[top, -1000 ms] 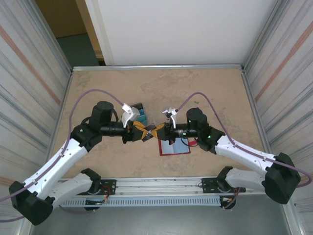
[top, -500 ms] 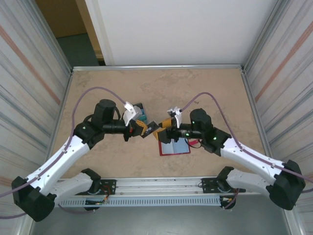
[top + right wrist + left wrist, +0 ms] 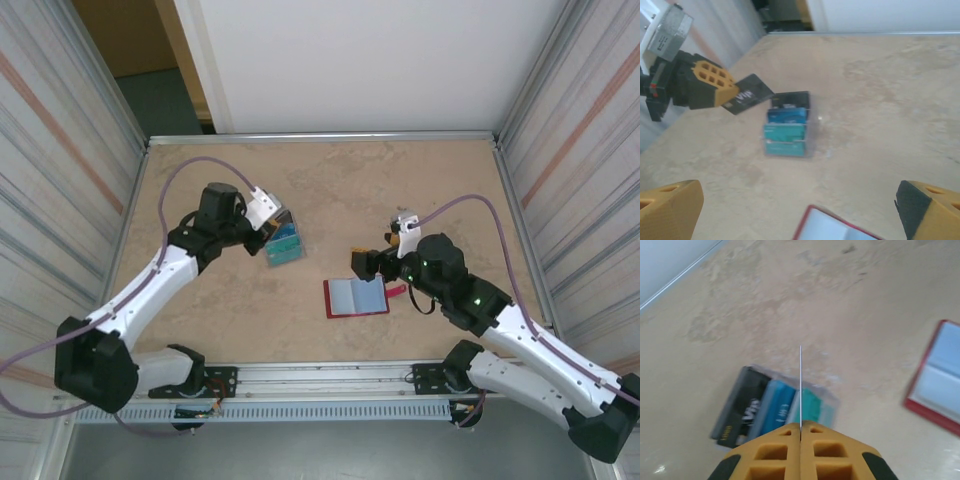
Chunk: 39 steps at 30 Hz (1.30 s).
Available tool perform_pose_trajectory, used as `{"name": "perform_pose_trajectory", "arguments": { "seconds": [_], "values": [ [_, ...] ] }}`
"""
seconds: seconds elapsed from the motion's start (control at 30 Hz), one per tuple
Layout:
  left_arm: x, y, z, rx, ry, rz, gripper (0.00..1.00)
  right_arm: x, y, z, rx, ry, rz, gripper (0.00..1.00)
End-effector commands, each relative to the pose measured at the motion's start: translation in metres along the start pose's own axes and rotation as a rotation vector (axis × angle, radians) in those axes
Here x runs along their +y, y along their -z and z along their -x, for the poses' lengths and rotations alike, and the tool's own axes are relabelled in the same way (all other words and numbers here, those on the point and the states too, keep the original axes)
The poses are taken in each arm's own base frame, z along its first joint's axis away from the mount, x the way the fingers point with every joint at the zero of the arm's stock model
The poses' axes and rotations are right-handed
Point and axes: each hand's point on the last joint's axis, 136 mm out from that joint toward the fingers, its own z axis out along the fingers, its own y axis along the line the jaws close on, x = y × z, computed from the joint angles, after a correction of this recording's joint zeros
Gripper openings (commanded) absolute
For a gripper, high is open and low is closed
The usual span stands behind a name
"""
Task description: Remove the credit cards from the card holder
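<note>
Two claws are in view, and parts of the scene are hard to read. From the left wrist, the dark card point(image 3: 800, 385) in the left claw point(image 3: 800, 427) appears edge-on, as no more than a thin pale line. In the same view the right edge cuts off the card holder point(image 3: 940, 380). The right wrist view is soft with blur, its bottom edge cuts off the card holder, and the pale lettering on the dark card can still be read.

The left claw's fingers are pressed together, clamped on that dark card, close by a pile of cards point(image 3: 285, 242) in black, blue and teal on the table point(image 3: 400, 190). The right claw point(image 3: 365, 262) has its fingers spread wide apart and holds nothing.

The card holder lies open and flat on the table, pale blue inside with a red border. It is near the right claw, on the side toward the arm bases, and well apart from the left claw.
</note>
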Motion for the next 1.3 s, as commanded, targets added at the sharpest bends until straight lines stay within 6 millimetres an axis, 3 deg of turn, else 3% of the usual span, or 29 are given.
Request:
{"name": "perform_pose_trajectory", "arguments": {
  "seconds": [0.0,0.17,0.37,0.9,1.27],
  "values": [
    [0.035,0.000,0.021,-0.084,-0.097,0.078,0.00,-0.028,0.012,0.009,-0.033,-0.022,-0.149,0.99],
    [0.055,-0.011,0.015,-0.091,-0.119,0.084,0.00,-0.041,0.017,0.013,-0.063,-0.064,-0.188,0.99],
    [0.063,-0.028,0.003,-0.045,-0.170,0.064,0.00,-0.050,0.018,0.013,-0.083,-0.116,-0.188,0.99],
    [0.059,-0.069,-0.028,0.043,-0.269,-0.043,0.00,-0.053,0.024,0.013,-0.111,-0.114,-0.189,0.99],
    [0.056,-0.080,-0.032,0.069,-0.288,-0.110,0.00,-0.054,0.025,0.014,-0.112,-0.113,-0.189,0.99]
  ]
}}
